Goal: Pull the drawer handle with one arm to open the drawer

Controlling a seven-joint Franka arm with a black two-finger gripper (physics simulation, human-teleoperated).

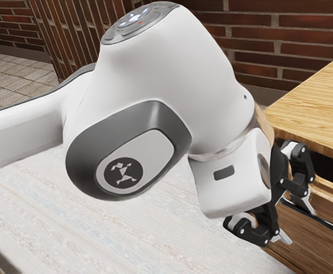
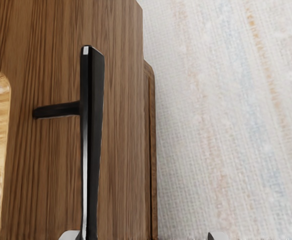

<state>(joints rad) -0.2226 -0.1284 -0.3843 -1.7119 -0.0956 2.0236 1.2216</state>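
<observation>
Exterior view, left to right: the white arm [image 1: 143,114] reaches in. The claw [image 1: 295,220] is at the dark wooden drawer front [image 1: 317,248], under the light counter top [image 1: 315,108]. Claw spread. In the wrist view the black handle [image 2: 91,150] stands between the fingertips, close to one and well apart from the other, so it is not pinched.

Progress: approach looks done. Closing on the handle and the pull remain. There is a dark gap above the drawer front; cannot tell whether the drawer is out.
</observation>
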